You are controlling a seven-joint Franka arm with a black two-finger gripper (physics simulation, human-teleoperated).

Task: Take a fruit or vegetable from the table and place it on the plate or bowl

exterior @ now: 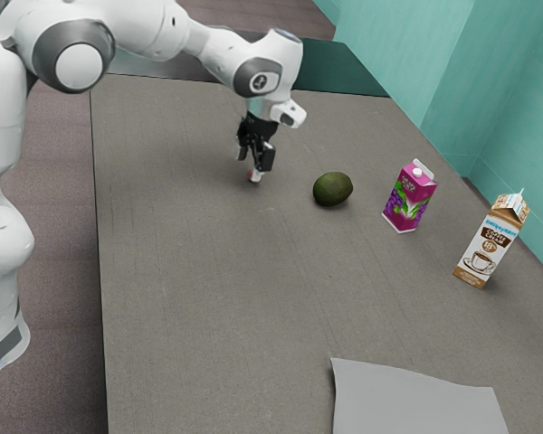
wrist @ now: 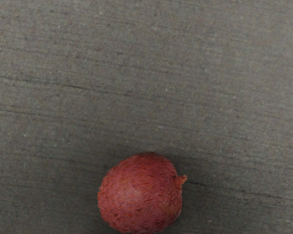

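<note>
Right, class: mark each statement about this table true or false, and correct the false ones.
1. The avocado lies between the gripper and the purple carton. True.
2. The red fruit sits on the grey plate. False: it is by the gripper, well apart from the grey plate.
3. Both cartons have toppled. False: the purple one and the brown carton stand upright.
4. The brown carton is the thing nearest the exterior view's right edge. True.

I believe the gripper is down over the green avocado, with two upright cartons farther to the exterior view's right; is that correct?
No: the exterior view shows the gripper down over the small red fruit; the green avocado lies apart. The purple carton and brown carton do stand upright farther to that view's right.
</note>
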